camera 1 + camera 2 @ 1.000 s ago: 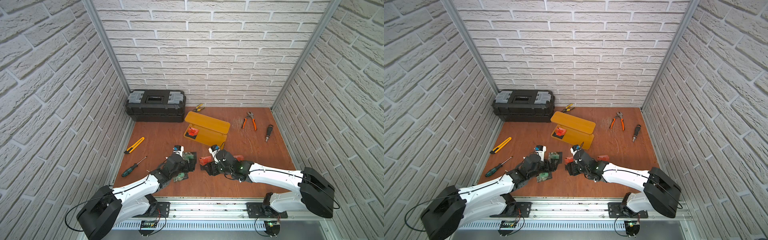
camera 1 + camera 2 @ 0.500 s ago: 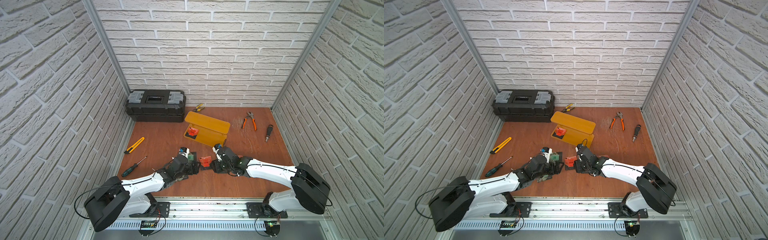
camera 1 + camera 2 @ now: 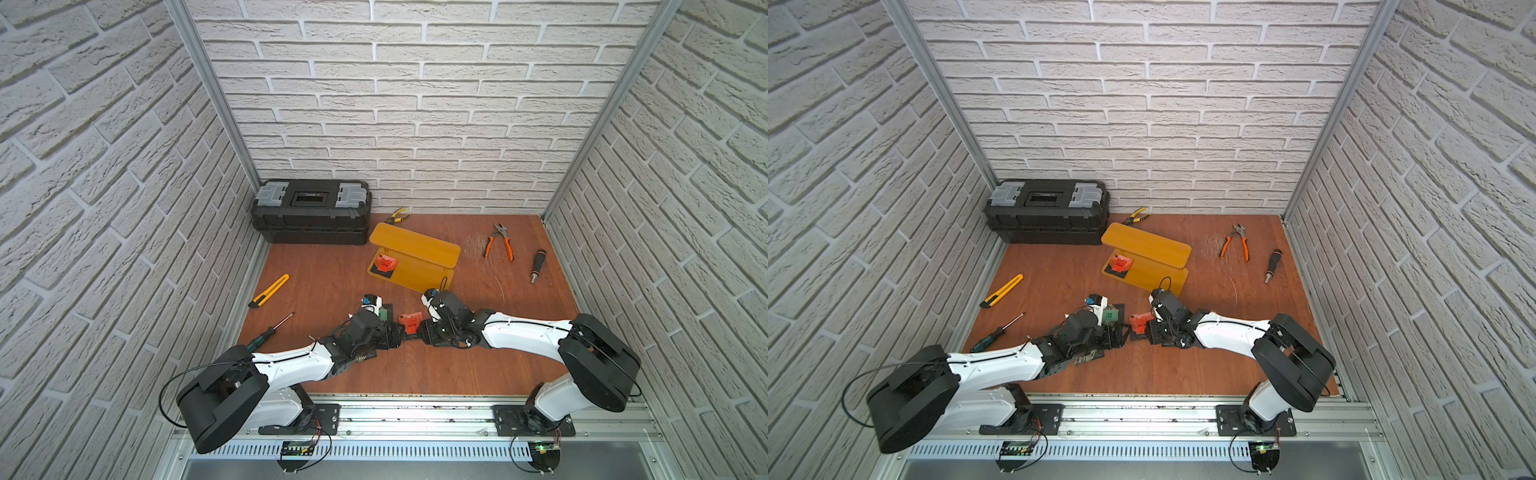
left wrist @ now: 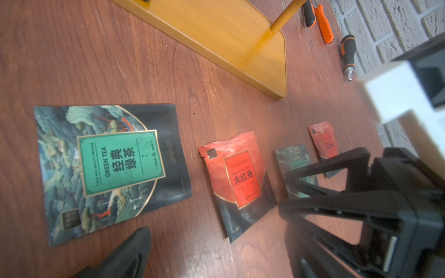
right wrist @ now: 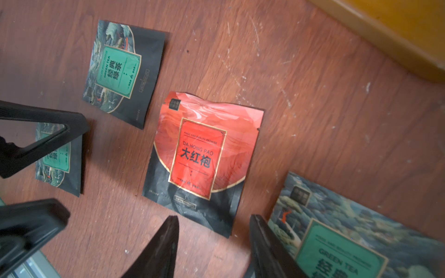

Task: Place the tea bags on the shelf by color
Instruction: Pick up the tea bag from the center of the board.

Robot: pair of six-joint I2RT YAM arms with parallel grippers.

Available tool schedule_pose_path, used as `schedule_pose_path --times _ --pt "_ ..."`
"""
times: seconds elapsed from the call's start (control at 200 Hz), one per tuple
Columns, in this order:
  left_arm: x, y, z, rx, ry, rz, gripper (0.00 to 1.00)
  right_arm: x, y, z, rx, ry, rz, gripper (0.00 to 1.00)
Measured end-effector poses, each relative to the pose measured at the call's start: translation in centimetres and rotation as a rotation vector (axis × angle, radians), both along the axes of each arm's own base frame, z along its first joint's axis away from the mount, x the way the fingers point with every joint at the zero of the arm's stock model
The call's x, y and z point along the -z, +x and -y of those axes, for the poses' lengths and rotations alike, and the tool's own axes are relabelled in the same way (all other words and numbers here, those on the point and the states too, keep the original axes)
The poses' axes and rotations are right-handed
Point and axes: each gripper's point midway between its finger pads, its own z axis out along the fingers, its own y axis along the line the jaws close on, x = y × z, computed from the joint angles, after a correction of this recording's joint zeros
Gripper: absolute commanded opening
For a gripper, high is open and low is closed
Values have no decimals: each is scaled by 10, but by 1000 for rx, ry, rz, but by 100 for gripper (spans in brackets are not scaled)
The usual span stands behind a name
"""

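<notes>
The yellow shelf (image 3: 419, 249) stands mid-floor with one red tea bag (image 3: 385, 264) on its lower board. A second red tea bag (image 3: 410, 323) (image 5: 202, 154) lies flat on the floor between both grippers. My right gripper (image 5: 214, 240) (image 3: 422, 332) is open, its tips just short of that bag's black edge. My left gripper (image 4: 216, 252) (image 3: 397, 336) is wide open and empty, facing it from the other side. Green tea bags (image 4: 113, 168) (image 5: 120, 69) lie flat around them, one (image 5: 57, 163) partly behind the left fingers (image 5: 43, 134). Another red bag (image 4: 325, 142) lies beyond.
A black toolbox (image 3: 311, 216) sits at the back left, with yellow pliers (image 3: 397, 215) beside it. Orange pliers (image 3: 498, 245) and a short driver (image 3: 537, 264) lie back right. A yellow knife (image 3: 269, 290) and green screwdriver (image 3: 266, 332) lie left. Brick walls enclose three sides.
My left gripper has slid slightly right, towards the red tea bag on the floor. My right gripper's jaws have narrowed somewhat. The bags have not moved.
</notes>
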Motion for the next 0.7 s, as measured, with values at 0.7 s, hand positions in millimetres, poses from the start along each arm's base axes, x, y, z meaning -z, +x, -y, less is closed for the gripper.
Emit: schedule_pose_path --times 0.7 --pt "1 -2 2 -20 -17 -20 87 10 -6 -5 -9 17 -50 49"
